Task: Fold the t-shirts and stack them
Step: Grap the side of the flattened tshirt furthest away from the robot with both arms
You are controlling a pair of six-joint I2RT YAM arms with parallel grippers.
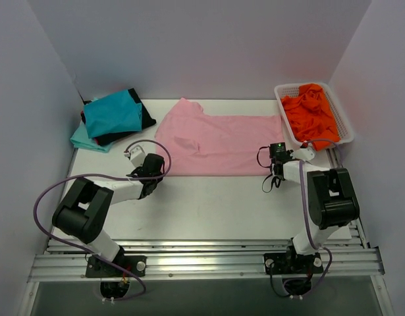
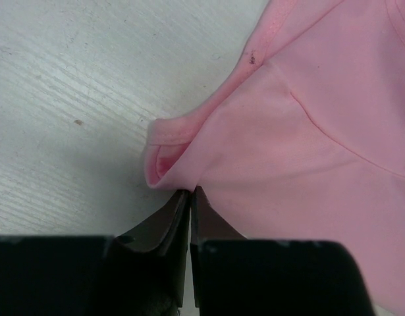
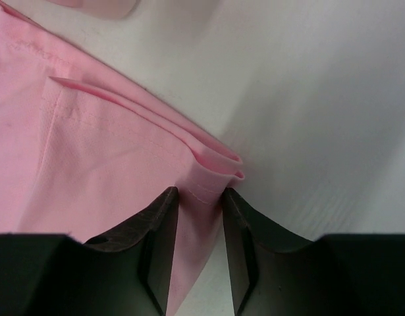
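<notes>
While both end effectors [image 2: 189, 193] [image 3: 199, 195] clamp its near corners, the pink t-shirt [image 1: 222, 141] lies flat.

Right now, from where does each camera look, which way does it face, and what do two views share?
Top external: above and behind the arm bases, facing down and forward over the white table; both arms, the left tool and the right tool show.
Left wrist: on the left arm, facing along its shut fingers to a hemmed edge of the light pink cloth t-shirt.
Right wrist: on the right arm, facing along its fingers, pink cloth between them.
Shared: all three see that t-shirt.
</notes>
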